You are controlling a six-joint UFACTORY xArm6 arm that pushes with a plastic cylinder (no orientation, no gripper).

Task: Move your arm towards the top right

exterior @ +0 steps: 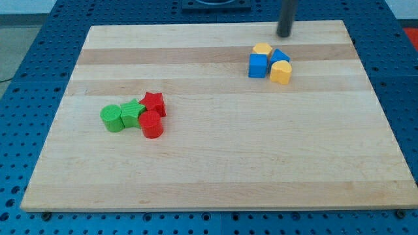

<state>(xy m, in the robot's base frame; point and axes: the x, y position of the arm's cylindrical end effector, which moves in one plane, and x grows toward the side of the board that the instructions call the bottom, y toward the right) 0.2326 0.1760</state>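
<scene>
My tip [284, 34] rests on the wooden board [215, 176] near the view's top edge, right of centre. Just below and left of it lies a tight cluster: a yellow block [262, 49], a blue cube [258, 65], a blue triangular block [281, 55] and a yellow heart-like block [281, 72]. The tip stands apart from them, a short way above the blue triangular block. At the view's left-centre lies a second cluster: a green cylinder [112, 118], a green star [132, 113], a red star [154, 103] and a red cylinder [151, 125].
The board sits on a blue perforated table [39, 72]. The board's top edge runs just above the tip, and its right edge [375, 104] lies to the right of the yellow and blue cluster.
</scene>
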